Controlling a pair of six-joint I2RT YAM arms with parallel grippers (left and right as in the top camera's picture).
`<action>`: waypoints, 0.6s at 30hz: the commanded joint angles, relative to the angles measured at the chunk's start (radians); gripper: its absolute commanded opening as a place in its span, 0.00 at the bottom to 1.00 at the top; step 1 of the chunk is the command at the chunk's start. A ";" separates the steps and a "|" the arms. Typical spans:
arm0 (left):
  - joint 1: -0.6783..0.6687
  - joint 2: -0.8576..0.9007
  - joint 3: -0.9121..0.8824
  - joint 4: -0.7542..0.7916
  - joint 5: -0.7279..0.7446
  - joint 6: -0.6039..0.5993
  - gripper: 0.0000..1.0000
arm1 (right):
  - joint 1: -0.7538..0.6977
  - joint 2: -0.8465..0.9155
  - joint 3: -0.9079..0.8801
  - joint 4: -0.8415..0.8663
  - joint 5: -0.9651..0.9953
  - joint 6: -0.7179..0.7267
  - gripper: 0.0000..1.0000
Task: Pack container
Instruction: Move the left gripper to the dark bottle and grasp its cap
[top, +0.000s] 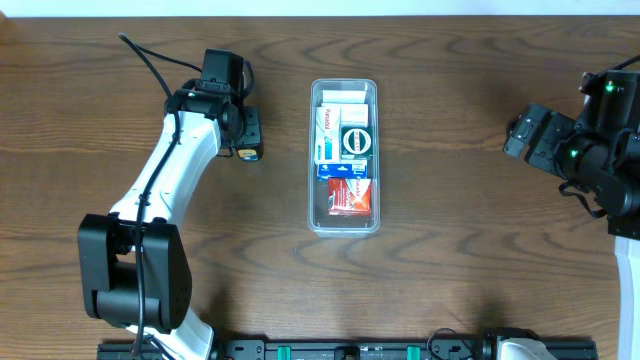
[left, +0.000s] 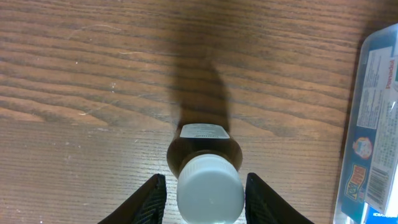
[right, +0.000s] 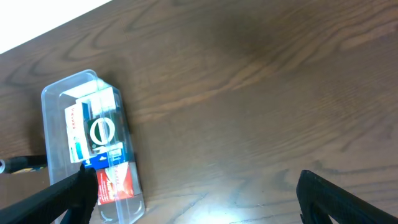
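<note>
The container (top: 344, 90) is a long clear tub in the middle of the table, holding several small boxes: white, green-and-black, blue and red. It also shows at the right edge of the left wrist view (left: 367, 74) and at the lower left of the right wrist view (right: 53, 99). A small amber bottle with a white cap (left: 200, 149) stands on the table left of the tub (top: 249, 153). My left gripper (left: 205, 183) (top: 246, 135) is open, its fingers on either side of the cap with gaps showing. My right gripper (right: 193, 186) (top: 520, 135) is open and empty, far right of the tub.
The wooden table's far edge (right: 56, 28) runs along the back. Black cables (top: 150, 65) trail from the left arm at the back left.
</note>
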 joint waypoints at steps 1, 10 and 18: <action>0.002 0.024 -0.014 -0.001 0.004 0.010 0.43 | -0.012 -0.003 0.007 0.000 0.010 -0.013 0.99; 0.002 0.037 -0.014 0.011 0.003 0.017 0.37 | -0.012 -0.003 0.007 0.000 0.010 -0.013 0.99; 0.001 0.014 -0.011 0.005 -0.012 0.089 0.20 | -0.012 -0.003 0.007 0.000 0.010 -0.013 0.99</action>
